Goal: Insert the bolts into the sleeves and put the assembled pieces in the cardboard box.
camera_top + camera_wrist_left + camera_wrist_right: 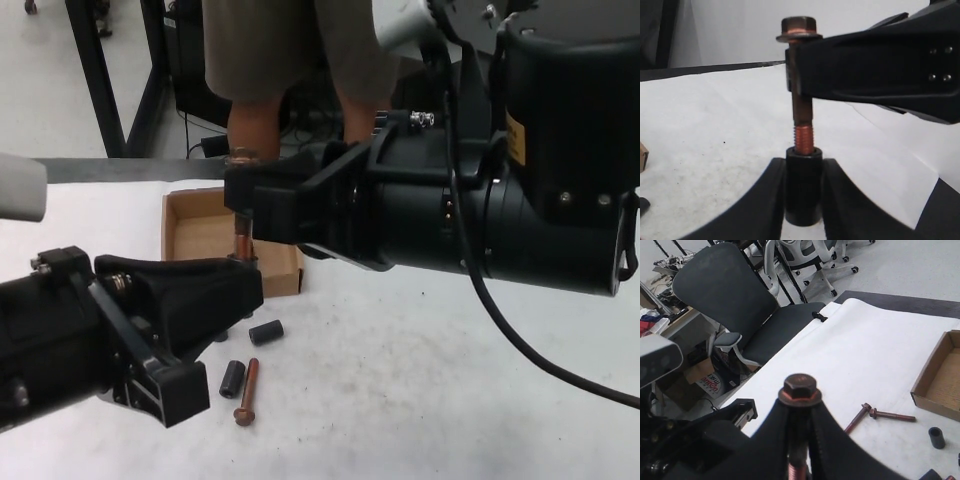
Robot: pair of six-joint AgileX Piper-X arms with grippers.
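Both clamped: left tool (803,167) grips upright sleeve (803,200), right tool (800,412) bolt (800,389) at sleeve mouth.

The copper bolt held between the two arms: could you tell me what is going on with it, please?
The right pincer grips the copper-coloured hex-head bolt upright, just below its head. The left pincer holds a black cylindrical sleeve upright beneath it, and the bolt's threaded tip is right at the sleeve's mouth. Another black sleeve and a spare copper bolt lie loose on the white bench, near the open brown cardboard box.
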